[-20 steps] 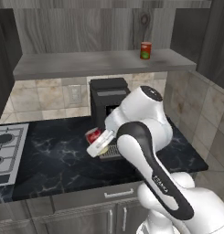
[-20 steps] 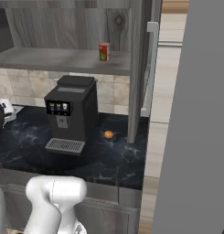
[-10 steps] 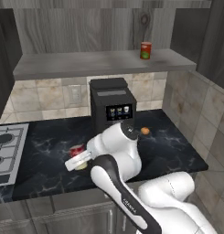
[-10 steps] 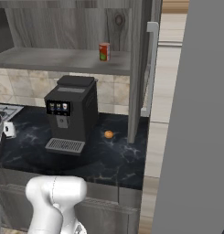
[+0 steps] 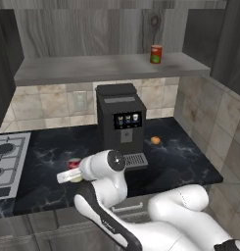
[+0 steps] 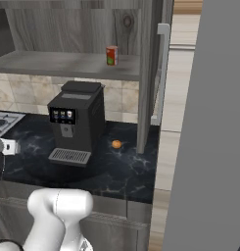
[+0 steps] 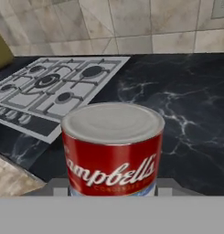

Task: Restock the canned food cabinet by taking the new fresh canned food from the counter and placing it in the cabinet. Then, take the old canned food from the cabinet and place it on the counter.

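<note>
Black white-veined counter (image 5: 180,162) carries a coffee machine (image 5: 120,122), a stove (image 7: 54,89) beyond the fingers, under tiled wall. The gripper (image 5: 72,175) is closed on the old can (image 7: 112,148), label reading "Campbell's", low over the counter. The new can (image 5: 156,54) stands on the cabinet shelf (image 5: 82,68).

Beige tiled wall (image 5: 38,105), white stovetop (image 5: 6,157), black coffee machine (image 5: 119,122)

A coffee machine (image 5: 121,122) stands on the counter (image 5: 180,162), a stove (image 5: 9,157) at its left, one can (image 5: 74,166) between them, another can (image 5: 156,54) on the cabinet (image 5: 92,68) shelf above.
</note>
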Controlling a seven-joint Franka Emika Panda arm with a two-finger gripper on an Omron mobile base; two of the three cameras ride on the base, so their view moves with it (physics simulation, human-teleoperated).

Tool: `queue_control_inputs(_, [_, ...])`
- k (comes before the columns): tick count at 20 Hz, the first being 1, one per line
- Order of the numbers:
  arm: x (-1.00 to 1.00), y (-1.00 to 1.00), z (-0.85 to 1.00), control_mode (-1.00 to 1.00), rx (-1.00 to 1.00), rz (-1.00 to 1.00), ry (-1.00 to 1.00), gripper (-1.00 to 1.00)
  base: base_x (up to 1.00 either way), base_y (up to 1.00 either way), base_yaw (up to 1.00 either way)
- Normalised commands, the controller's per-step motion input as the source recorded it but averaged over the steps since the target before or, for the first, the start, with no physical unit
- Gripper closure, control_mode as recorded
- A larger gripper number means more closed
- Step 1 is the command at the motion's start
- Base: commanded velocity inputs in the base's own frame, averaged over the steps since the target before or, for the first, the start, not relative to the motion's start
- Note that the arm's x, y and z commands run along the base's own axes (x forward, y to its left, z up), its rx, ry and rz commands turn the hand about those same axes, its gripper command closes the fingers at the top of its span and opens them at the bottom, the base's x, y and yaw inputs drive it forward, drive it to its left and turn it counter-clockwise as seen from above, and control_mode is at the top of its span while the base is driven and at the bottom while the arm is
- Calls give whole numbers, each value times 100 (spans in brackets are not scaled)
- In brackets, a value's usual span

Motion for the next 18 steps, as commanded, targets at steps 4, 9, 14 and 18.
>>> queue_control_inputs(4, [33,9,-23,-100,0,-9,0,100,0,0,0])
queue_control_inputs(9, [54,5,-33,-100,0,-8,0,100,0,0,0])
queue_control_inputs(14, [52,2,-28,-100,0,-7,0,-100,0,0,0])
queue_control_inputs(18, [21,3,0,-100,0,0,4,-100,0,0,0])
